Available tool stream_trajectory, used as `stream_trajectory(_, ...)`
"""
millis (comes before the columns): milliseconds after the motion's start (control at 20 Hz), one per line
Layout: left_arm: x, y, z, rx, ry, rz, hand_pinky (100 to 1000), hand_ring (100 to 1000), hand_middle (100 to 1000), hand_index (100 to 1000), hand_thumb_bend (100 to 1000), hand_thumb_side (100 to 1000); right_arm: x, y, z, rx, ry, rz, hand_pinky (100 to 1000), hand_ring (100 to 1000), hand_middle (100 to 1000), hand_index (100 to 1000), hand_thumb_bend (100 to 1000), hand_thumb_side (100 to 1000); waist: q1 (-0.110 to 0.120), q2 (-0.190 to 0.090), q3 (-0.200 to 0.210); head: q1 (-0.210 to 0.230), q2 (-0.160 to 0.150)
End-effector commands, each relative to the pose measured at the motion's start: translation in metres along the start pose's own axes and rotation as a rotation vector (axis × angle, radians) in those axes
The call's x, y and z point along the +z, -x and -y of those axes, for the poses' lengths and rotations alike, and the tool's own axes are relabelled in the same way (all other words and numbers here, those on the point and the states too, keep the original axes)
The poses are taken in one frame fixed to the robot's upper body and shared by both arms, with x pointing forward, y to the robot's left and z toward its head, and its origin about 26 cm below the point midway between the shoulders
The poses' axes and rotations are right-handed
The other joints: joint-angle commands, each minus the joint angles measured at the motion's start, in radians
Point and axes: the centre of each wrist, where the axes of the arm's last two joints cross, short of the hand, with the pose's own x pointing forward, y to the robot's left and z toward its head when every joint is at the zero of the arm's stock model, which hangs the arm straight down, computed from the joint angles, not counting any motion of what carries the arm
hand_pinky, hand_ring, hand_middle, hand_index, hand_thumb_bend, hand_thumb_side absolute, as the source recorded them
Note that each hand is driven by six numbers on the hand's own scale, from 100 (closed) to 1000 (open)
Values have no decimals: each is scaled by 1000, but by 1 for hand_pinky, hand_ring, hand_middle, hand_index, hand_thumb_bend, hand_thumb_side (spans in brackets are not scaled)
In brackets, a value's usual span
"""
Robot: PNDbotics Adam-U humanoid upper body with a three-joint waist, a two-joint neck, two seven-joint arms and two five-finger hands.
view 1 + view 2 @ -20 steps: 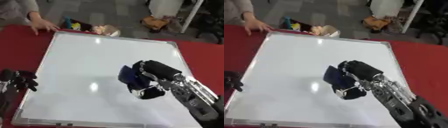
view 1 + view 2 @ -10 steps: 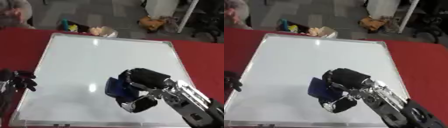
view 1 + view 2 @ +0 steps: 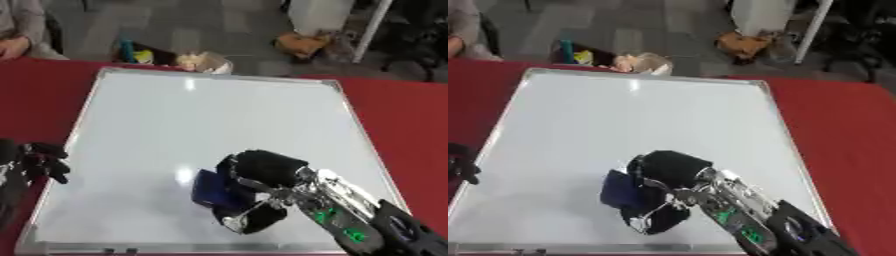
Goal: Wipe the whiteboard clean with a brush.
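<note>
A white whiteboard [image 3: 219,120] with a silver frame lies flat on the red table [image 3: 398,120]; no marks show on its surface. My right hand [image 3: 258,187] reaches in from the lower right, fingers curled round a dark blue brush [image 3: 210,189] that is held above the board's lower middle. My left hand [image 3: 39,165] sits at the left edge beside the board's frame, fingers curled and holding nothing.
Beyond the table's far edge lie coloured objects [image 3: 140,52] and a pale round thing [image 3: 206,62] on the floor. A person's hand [image 3: 10,47] shows at the far left corner, off the board. The board's lower frame [image 3: 175,247] runs near the view's bottom.
My right hand has carried the brush down and to the left above the board, from mid-right to lower middle. The person's hand has drawn back from the board's corner. The view has tilted.
</note>
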Motion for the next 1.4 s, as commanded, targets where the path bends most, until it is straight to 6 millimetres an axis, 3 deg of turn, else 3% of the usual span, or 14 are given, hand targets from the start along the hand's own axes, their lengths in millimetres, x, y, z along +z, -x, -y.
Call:
stream_trajectory(50,-3,-5,-1,-6,7,19,482,529,567,654,713,915,-6,-2,1,37,-6,24,665,624,587,487,100,577,8,-18,-4,-6,7)
stream_trajectory(200,-3,-5,-1,-5,8,16,482,529,567,654,712,915,-8,-4,-4,55,-54,55,685,674,636,529,100,688,8,-20,-9,-7,9)
stream_trajectory(350,-2,-4,-1,-4,8,12,482,529,567,654,712,915,-10,-4,-9,71,-119,76,757,777,756,633,100,878,8,-23,-16,-9,11)
stream_trajectory(550,-1,-2,-1,-3,6,7,482,529,567,654,713,914,-8,-4,-7,96,-206,100,823,857,859,693,100,965,7,-29,-26,-9,13)
stream_trajectory(650,0,-2,-1,-1,5,4,482,529,567,654,713,915,-4,-6,0,102,-205,106,828,866,880,703,100,959,6,-32,-31,-6,14)
stream_trajectory(700,0,-1,-1,-1,3,2,481,529,567,654,713,915,-1,-7,5,101,-191,106,830,867,889,707,100,1000,6,-33,-34,-5,14)
stream_trajectory(750,1,-1,-1,-1,1,0,481,529,567,654,712,915,2,-8,9,100,-172,105,830,867,890,711,100,924,6,-35,-37,-3,15)
stream_trajectory(1100,7,4,-3,3,-19,-20,481,530,567,654,712,915,41,-14,52,82,65,91,802,819,817,681,100,748,4,-49,-63,16,23)
stream_trajectory(1400,10,7,-4,4,-29,-30,481,530,567,654,711,915,57,2,57,36,224,94,781,790,784,660,100,665,2,-55,-87,30,29)
